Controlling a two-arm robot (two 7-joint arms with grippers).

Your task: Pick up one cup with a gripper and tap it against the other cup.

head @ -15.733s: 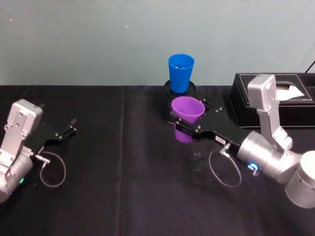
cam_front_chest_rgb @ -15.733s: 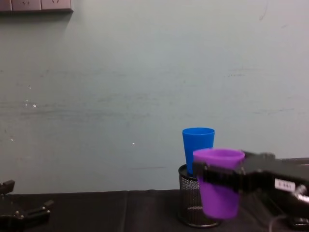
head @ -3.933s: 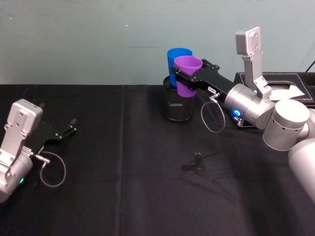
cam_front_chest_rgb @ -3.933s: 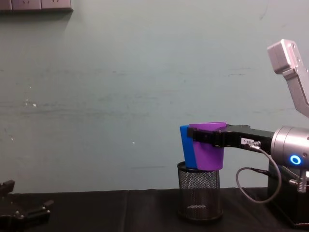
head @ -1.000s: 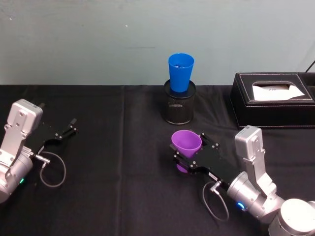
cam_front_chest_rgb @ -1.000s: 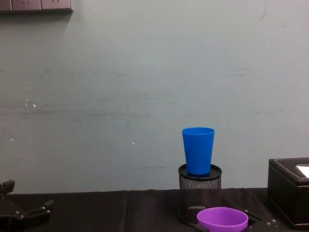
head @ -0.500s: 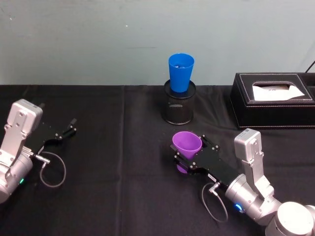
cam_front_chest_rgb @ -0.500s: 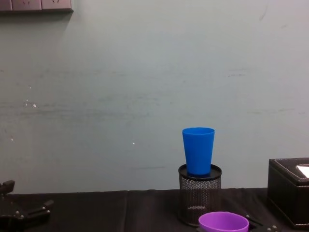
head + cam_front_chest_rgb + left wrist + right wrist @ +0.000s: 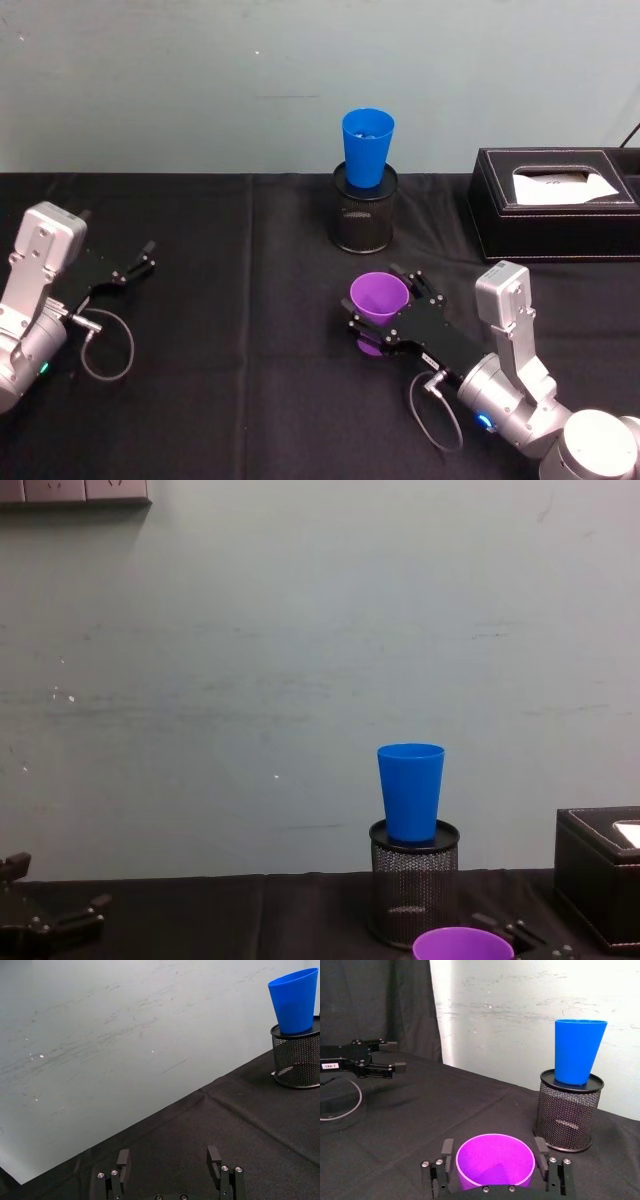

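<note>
The purple cup (image 9: 379,297) stands upright on the black table, in front of the pen holder. My right gripper (image 9: 373,297) surrounds it; in the right wrist view its fingers (image 9: 447,1149) sit just outside the rim of the purple cup (image 9: 495,1160), so the gripper reads as open. The blue cup (image 9: 367,148) stands on top of the black mesh pen holder (image 9: 364,220) near the wall, well apart from the purple one. In the chest view the blue cup (image 9: 410,792) rises above the purple rim (image 9: 463,943). My left gripper (image 9: 135,266) rests open at the far left.
A black tissue box (image 9: 555,205) stands at the back right, beside the pen holder. A loose cable loop (image 9: 105,345) lies by the left arm. The wall runs close behind the blue cup.
About four seconds ago the purple cup was held against the blue cup; it has come down to the table. In the last second it sank slightly and the right fingers spread.
</note>
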